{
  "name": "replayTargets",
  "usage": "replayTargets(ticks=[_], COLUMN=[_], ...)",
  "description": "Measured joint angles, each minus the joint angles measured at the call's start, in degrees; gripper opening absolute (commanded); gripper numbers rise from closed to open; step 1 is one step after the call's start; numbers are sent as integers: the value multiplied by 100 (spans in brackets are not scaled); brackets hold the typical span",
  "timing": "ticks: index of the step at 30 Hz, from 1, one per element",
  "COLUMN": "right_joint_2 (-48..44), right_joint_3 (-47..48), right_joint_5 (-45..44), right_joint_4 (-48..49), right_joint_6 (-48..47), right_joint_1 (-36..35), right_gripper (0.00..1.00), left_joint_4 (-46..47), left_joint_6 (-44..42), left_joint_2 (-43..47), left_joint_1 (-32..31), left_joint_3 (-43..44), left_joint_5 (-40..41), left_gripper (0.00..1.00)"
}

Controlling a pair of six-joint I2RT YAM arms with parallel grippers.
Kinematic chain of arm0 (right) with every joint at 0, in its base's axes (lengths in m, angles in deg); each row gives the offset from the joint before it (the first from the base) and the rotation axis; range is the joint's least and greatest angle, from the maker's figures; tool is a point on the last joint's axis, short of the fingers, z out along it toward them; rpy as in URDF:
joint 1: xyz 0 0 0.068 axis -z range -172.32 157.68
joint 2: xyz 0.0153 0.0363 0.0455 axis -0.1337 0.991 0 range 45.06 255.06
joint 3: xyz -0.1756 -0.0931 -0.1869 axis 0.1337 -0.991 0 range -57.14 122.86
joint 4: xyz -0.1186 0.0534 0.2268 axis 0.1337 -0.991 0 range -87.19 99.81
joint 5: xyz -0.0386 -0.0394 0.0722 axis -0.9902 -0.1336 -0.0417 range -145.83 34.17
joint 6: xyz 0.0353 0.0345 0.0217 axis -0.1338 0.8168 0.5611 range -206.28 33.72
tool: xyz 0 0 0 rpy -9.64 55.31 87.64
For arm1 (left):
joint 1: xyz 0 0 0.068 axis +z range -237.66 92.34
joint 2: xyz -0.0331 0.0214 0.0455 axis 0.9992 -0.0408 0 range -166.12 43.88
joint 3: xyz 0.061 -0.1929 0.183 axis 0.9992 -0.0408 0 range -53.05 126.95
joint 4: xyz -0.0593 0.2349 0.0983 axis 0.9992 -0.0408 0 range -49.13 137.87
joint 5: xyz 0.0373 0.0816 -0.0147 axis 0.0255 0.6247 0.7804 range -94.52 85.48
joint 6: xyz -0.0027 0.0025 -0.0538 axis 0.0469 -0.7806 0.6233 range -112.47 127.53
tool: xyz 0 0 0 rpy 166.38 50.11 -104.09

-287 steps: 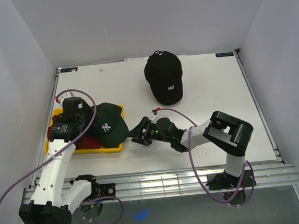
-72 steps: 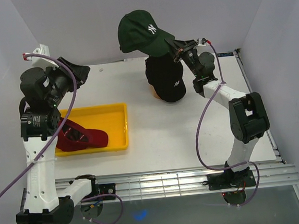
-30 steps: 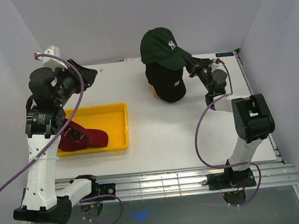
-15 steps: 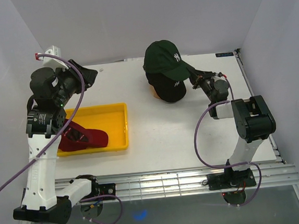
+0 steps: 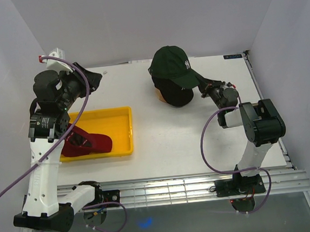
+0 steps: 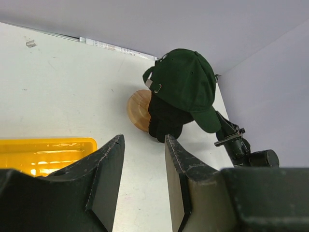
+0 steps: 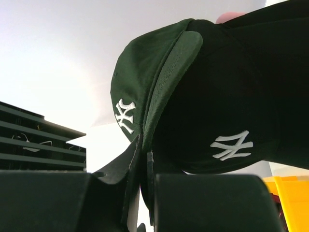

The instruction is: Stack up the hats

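A dark green hat [image 5: 173, 61] sits on top of a black hat [image 5: 176, 96] with a white emblem, at the back of the table. My right gripper [image 5: 202, 84] is shut on the green hat's brim [image 7: 164, 82], low at the stack's right side. The black hat [image 7: 236, 92] fills the right wrist view under the green one. A red hat [image 5: 87, 142] lies in the yellow tray [image 5: 121, 131]. My left gripper [image 5: 92, 78] hangs high above the tray, open and holding nothing; its fingers [image 6: 108, 166] frame the stack [image 6: 186, 82].
A round wooden stand [image 6: 138, 107] shows under the black hat's left side. The yellow tray [image 6: 46, 151] lies at the left of the table. The right arm's forearm [image 5: 226, 96] stretches low over the table's right part.
The right gripper has risen and moved far across the table, bringing the green hat onto the black one. The left arm has risen well up.
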Motion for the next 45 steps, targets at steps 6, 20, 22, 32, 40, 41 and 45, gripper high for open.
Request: replayTargets(ticks=[6,20,22,32,40,41,45], right_joint_2=[52,142,153,291,179,125,-85], right_joint_3=[-26,-216,-251,-457,-612,-612,-610], right_joint_5=[70,420,463,557,669,684,713], right_joint_4=[26,260,299,570,599,535,190], right_joint_6=[20,-258,-319,-575,-1091,-1185,-1554], right_joint_1=[7,70,79,81,85,85,87], right_gripper=[8,8,8,8,8,8,8], left_joint_4=[0,9,9,68,94,94,107], left_joint_6=[-4,-22,-26,-42,-42,-42,-42], left_joint_2=[0,-72,-87,-131,-160,-160,-160], left_joint_1=[-17,-42,-50,-61,-79,-83,-87], left_joint_3=[-11,-118,-122,-190,-190,-190,-199], left_joint_5=[26,59,72,101,118,122,125], left_gripper=[49,49,49,49,49,49,49])
